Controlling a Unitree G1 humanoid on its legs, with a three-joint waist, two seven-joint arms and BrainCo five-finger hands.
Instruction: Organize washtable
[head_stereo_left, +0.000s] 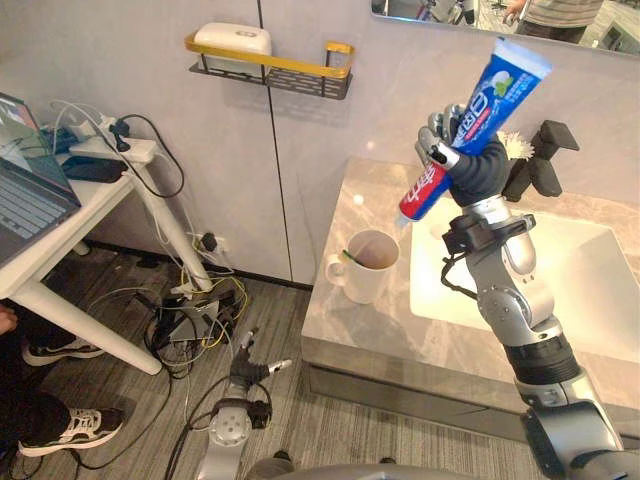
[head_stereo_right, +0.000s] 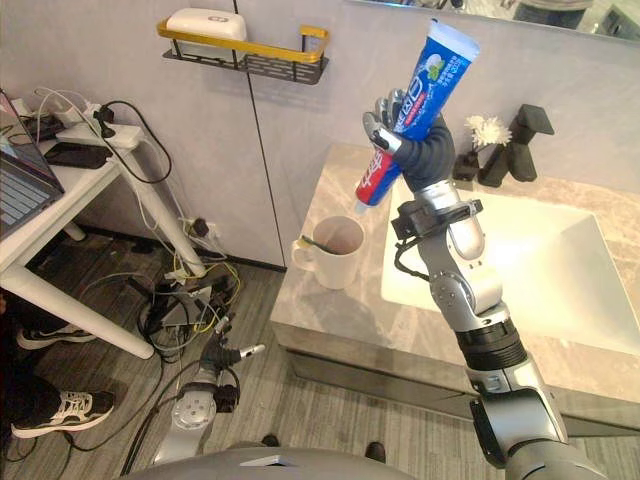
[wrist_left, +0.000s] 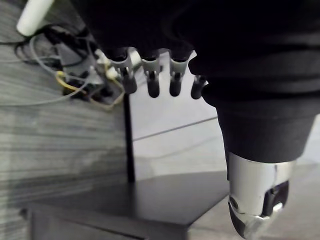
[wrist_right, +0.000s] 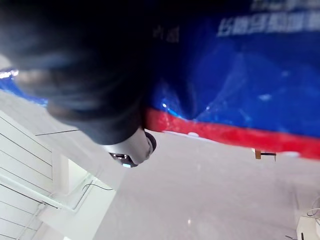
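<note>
The blue-and-red toothpaste tube (head_stereo_left: 478, 120) is clasped in the right robot hand (head_stereo_left: 445, 140), fingers curled round its lower half, cap end down and tilted left. The raised arm holds it above the counter (head_stereo_left: 340, 320), over the white mug (head_stereo_left: 365, 265). The left robot hand (head_stereo_left: 244, 370) is held left of the counter, fingers loosely spread.

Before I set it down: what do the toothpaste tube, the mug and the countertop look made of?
Toothpaste tube, in the right hand: likely soft plastic laminate, glossy, with creases and a flat crimped end. Mug: probably glazed ceramic, white, thick-walled, with a smooth sheen. Countertop: polished stone or a stone-look slab, grey-beige, mottled and reflective.
</note>
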